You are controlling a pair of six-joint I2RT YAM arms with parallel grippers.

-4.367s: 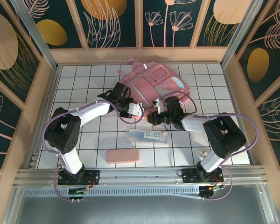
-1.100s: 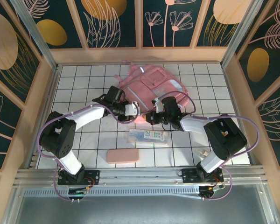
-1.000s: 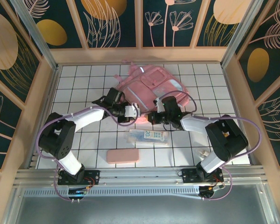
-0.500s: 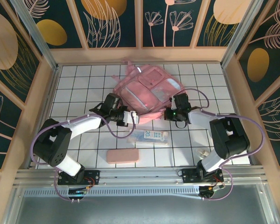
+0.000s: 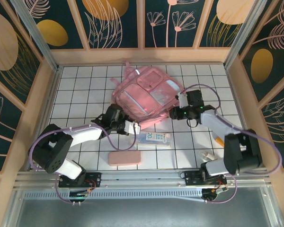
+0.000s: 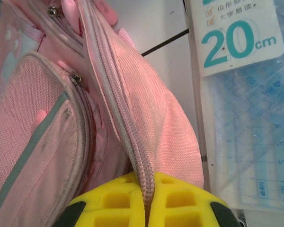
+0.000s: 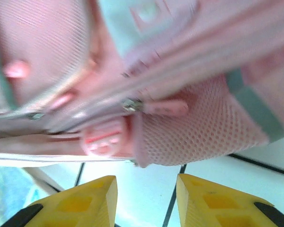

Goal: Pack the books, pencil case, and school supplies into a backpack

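The job looks to be at getting the backpack (image 5: 144, 94) open, before anything loose goes in. The left gripper (image 6: 146, 189) has its fingers pressed tight on the bag's zip seam, the pink cloth running straight up from between the tips. The ruler packet (image 6: 241, 94) with the big "20" lies just to the right of those fingers, close against the bag's edge. The pink pencil case (image 5: 124, 158) sits on the table well behind them, towards the arm bases.

The right gripper (image 7: 146, 189) has its fingers parted to a middling gap with nothing between them. Just beyond the tips hangs the bag's mesh side, and a little further a zip pull (image 7: 165, 108).

I judge the next move belongs to the right arm. It should ease forward, close on that pull or the seam beside it, and draw it away while the left hand anchors the cloth. The fabric is soft and will bunch, so the grip needs to land squarely on the tab.

Half a second ago the right fingers were pressed against the bag's right edge; now they have let go and backed off to the side. Over the last few seconds the bag has swung round and slid nearer the left arm. The packet and the pencil case have not moved.
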